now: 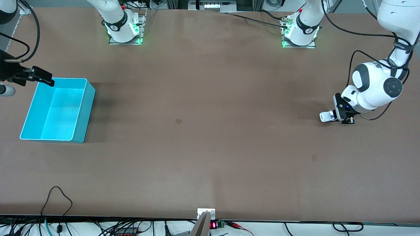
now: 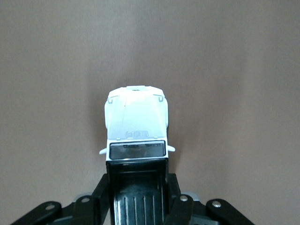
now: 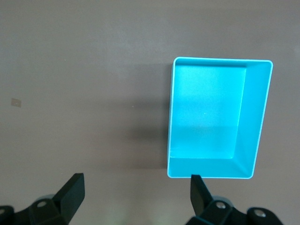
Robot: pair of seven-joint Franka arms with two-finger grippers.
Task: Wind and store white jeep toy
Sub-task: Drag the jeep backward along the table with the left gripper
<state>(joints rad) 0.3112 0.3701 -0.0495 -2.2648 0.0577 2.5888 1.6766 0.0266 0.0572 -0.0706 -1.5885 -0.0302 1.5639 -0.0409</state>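
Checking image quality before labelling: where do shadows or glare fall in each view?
Front view: the cyan bin throws a soft shadow toward the table's middle. Left wrist view: the white jeep toy, in the left gripper, is evenly lit, its windshield faintly reflective. Right wrist view: shadow beside the bin.

Cyan bin [image 1: 82, 108] rests on the brown table [image 1: 210, 131].

The white left arm bends low at its end of the table, its black two-finger left gripper [image 1: 341, 118] clamped around the white jeep toy. The right arm waits raised, its black right gripper [image 1: 42, 77] spread wide.
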